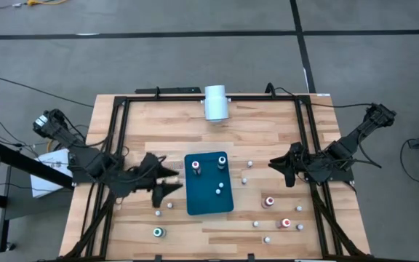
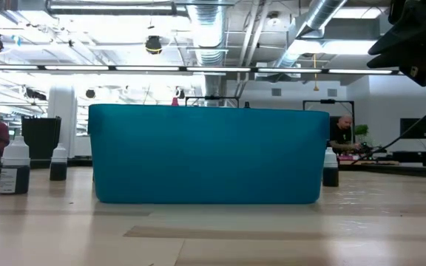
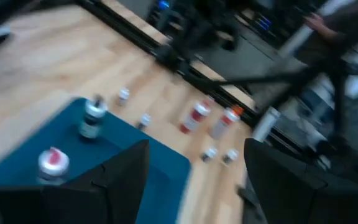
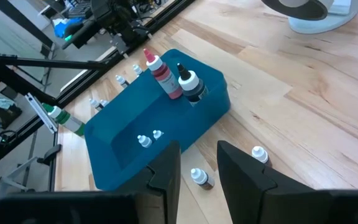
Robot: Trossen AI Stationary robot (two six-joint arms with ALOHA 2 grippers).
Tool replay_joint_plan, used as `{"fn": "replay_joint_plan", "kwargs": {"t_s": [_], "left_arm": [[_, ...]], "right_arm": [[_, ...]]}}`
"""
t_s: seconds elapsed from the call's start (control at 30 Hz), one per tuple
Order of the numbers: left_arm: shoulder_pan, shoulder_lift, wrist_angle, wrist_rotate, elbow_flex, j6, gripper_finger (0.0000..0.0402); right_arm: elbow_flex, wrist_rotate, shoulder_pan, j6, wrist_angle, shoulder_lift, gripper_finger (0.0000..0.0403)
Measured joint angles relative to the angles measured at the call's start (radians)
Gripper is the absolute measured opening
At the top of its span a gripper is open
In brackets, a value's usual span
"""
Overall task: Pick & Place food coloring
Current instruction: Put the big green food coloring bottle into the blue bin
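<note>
Teal tray [image 1: 208,198] sitting mid-tabletop [image 1: 268,131], already holding a red-capped bottle [image 1: 196,165], a dark-capped one [image 1: 222,161] and two small whitish ones [image 1: 219,191]. Rest of the food coloring scattered loose: green-topped bottle [image 1: 158,233] off at 7 o'clock from the tray, two red-topped ones [image 1: 269,201] at 4 o'clock, whitish dots all around. Left end effector [image 1: 167,180] moving just at the tray's 9 o'clock edge, spread wide, nothing in it. Right end effector [image 1: 281,169] out at 3 o'clock, well apart, narrow gap, empty. White cylinder [image 1: 215,102] at 12 o'clock by the far edge.
</note>
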Motion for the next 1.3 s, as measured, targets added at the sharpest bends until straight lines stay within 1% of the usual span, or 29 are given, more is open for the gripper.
{"fn": "replay_joint_plan", "kwargs": {"t_s": [0.1, 0.17, 0.37, 0.43, 0.57, 0.73, 0.97, 1.13, 1.3], "left_arm": [[-0.054, 0.000, -0.003, 0.072, 0.013, 0.005, 0.0253], [-0.087, 0.000, -0.004, 0.100, 0.022, -0.004, 0.0253], [-0.177, 0.005, -0.018, 0.105, 0.035, -0.092, 0.0253], [-0.205, 0.013, -0.045, 0.106, 0.035, -0.147, 0.0253], [-0.234, 0.049, -0.079, 0.154, 0.035, -0.265, 0.0253], [-0.265, 0.118, -0.082, 0.192, 0.035, -0.368, 0.0253], [-0.311, 0.202, -0.099, 0.263, 0.035, -0.562, 0.0253], [-0.366, 0.244, -0.128, 0.258, 0.035, -0.709, 0.0253], [-0.451, 0.283, -0.180, 0.160, 0.035, -0.843, 0.0253]], "right_arm": [[0.000, 0.000, 0.000, 0.000, 0.000, 0.000, 0.0095], [0.000, 0.000, 0.000, 0.000, 0.000, 0.000, 0.0095], [0.000, -0.001, 0.000, 0.001, 0.000, 0.000, 0.0095], [0.000, -0.001, 0.000, 0.001, 0.000, 0.000, 0.0095], [0.000, -0.001, 0.000, 0.001, 0.000, 0.000, 0.0095], [0.000, -0.001, 0.000, 0.001, 0.000, 0.000, 0.0095], [0.000, -0.002, 0.000, 0.001, 0.000, 0.000, 0.0095], [0.000, -0.003, 0.000, 0.001, 0.000, 0.000, 0.0095], [0.000, -0.003, 0.000, 0.001, 0.000, 0.000, 0.0095]]}}
